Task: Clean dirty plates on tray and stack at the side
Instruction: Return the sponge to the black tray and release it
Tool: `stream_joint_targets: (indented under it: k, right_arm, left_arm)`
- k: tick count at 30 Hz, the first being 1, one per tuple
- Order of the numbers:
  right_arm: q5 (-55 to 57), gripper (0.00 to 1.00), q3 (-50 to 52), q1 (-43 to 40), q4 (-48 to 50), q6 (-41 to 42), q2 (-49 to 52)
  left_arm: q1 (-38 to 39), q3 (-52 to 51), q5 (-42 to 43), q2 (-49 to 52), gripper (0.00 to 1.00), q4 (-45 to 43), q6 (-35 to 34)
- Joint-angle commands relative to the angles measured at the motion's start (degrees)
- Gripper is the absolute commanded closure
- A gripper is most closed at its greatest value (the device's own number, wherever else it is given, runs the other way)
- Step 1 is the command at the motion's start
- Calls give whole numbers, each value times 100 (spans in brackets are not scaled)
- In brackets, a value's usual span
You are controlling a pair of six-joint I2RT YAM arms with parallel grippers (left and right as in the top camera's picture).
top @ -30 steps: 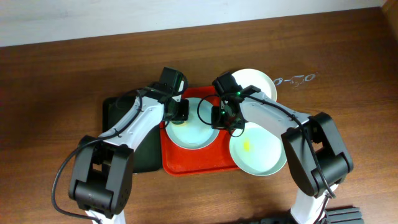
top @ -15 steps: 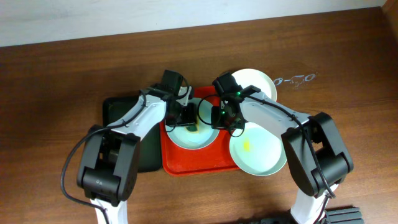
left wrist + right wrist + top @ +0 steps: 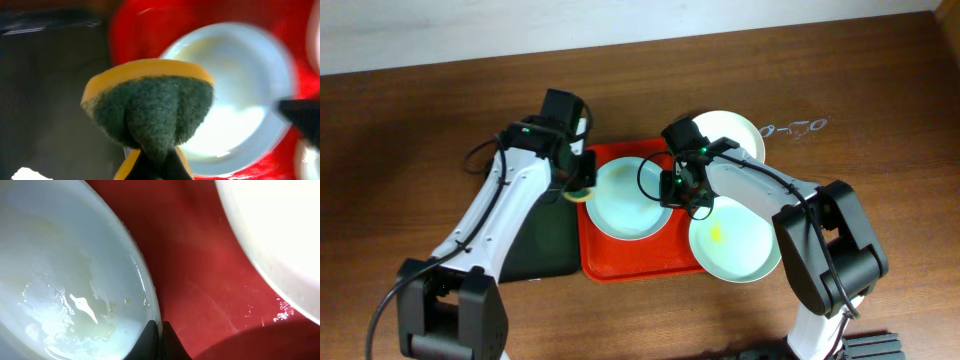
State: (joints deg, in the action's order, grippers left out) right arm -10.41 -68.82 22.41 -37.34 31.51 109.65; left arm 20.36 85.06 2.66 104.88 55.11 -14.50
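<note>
While your right gripper (image 3: 161,336) pinches the rim of the pale blue plate (image 3: 628,200) at the middle of the red tray (image 3: 620,265), your left gripper (image 3: 572,172), clamped on the sponge (image 3: 150,105), hangs over the tray's left edge. You look done scrubbing: the plate shines wet, faintly filmed. Next, probably, set the sponge down on the black mat to the left of the tray

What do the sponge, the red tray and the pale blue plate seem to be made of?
The sponge looks like yellow foam with a coarse, fibrous dark green scouring layer. The red tray is probably moulded plastic: glossy, with soft reflections. The pale blue plate is smooth and shiny under a wet film; plastic or glazed ceramic, I cannot tell.
</note>
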Motion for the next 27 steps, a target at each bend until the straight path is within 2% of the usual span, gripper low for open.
stream_joint_targets:
  k: [1,4,6,12,19,20,22,23,26,27]
  right_arm:
    - [55,96,46,55,-17,-17,39]
    - [57,96,46,55,-15,-15,39]
    - [57,96,46,55,-15,-17,39]
    - [57,96,46,55,-15,-17,39]
    - [57,96,46,55,-22,-17,39]
    - [57,95,46,55,-22,-17,39]
    - [57,95,46,55,-15,-15,39]
    - [57,90,46,55,-15,-15,39]
    - [57,84,46,55,-15,-15,39]
    - [57,79,46,55,-13,-15,39]
  left_arm:
    - [-428,11,-935,-72,100,691,94]
    - [-734,-149,-981,-70,100,785,136]
    - [-918,-424,-979,-70,100,551,133]
    - [-929,-1469,-1005,-70,100,-557,254]
    - [-929,-1805,-1167,-70,97,-737,280]
    - [-929,-1805,-1152,-70,85,-732,282]
    - [-929,-1655,-1150,-76,45,-551,280]
    - [-931,-1445,-1150,-98,41,-330,275]
    - [-1067,-750,-1147,-284,40,223,87]
    - [-1156,-476,-1147,-404,37,374,-50]
